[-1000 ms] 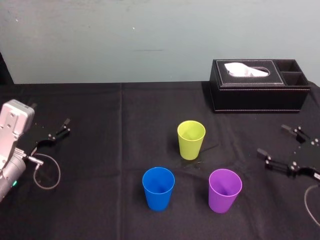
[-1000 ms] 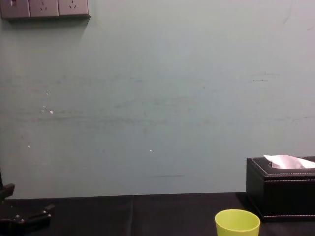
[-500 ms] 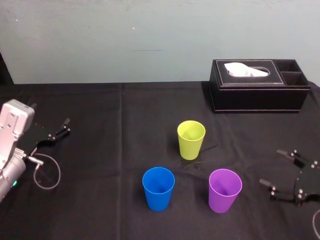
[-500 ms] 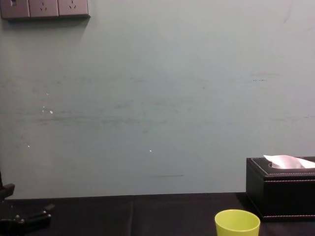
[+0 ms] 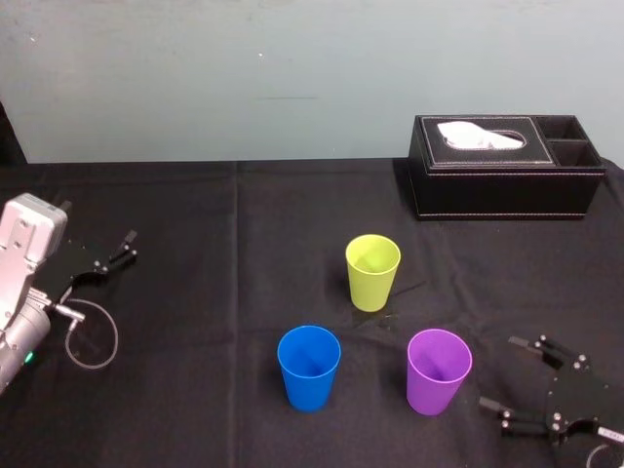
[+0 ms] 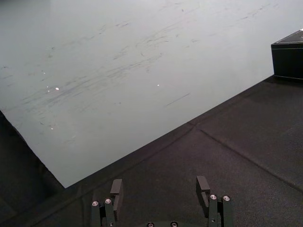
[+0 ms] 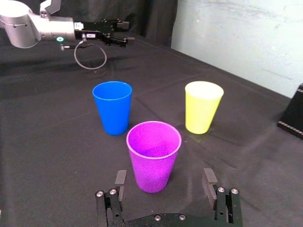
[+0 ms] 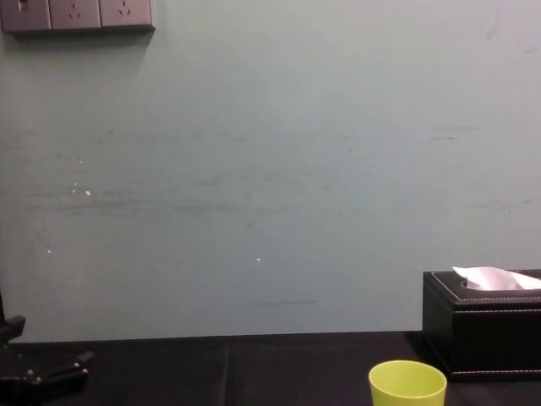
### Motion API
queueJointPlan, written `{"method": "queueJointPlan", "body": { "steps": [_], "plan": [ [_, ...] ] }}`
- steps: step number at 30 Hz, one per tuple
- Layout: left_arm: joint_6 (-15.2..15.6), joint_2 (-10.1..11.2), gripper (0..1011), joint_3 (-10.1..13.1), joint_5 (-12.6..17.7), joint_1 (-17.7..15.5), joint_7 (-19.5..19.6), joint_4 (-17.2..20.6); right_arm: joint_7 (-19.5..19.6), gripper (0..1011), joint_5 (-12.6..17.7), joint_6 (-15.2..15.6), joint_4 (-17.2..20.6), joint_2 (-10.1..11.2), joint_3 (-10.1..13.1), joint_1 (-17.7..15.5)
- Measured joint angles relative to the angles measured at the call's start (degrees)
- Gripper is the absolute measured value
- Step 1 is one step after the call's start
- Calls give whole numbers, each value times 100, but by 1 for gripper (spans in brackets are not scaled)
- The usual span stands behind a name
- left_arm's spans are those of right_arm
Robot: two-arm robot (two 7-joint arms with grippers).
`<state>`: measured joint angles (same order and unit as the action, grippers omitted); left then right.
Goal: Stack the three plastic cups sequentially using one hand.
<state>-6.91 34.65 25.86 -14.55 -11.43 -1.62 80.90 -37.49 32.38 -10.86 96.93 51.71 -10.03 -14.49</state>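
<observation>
Your right claw [image 5: 499, 372] sits lower right in the head view, fingers spread and empty. The upright purple cup [image 5: 439, 370] stands just left of it, nearest of the three. Left claw [image 5: 115, 252] is parked far left, fingers apart.

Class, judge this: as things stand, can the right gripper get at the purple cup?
Probably yes. The right gripper is open, facing the purple cup, with only bare cloth between; the blue cup and yellow-green cup stand beyond it. The left gripper sits parked far left.
</observation>
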Motion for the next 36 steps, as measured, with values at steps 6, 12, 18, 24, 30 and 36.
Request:
{"method": "queueJointPlan", "body": {
  "steps": [6,12,18,24,30,36],
  "plan": [
    [0,0,1011,0,0,0,0,0,-86,1000,-88,107,-74,-144,-88,90],
    [0,0,1011,0,0,0,0,0,-91,1000,-119,254,-147,-320,-159,214],
    [0,0,1011,0,1,0,0,0,-95,1000,-139,338,-211,-428,-228,322],
    [0,0,1012,0,0,0,0,0,-110,1000,-174,380,-278,-497,-294,414],
    [0,0,1011,0,1,0,0,0,-122,1000,-175,404,-290,-542,-335,495],
    [0,0,1011,0,0,0,0,0,-140,1000,-170,440,-294,-586,-394,587]
  ]
}}
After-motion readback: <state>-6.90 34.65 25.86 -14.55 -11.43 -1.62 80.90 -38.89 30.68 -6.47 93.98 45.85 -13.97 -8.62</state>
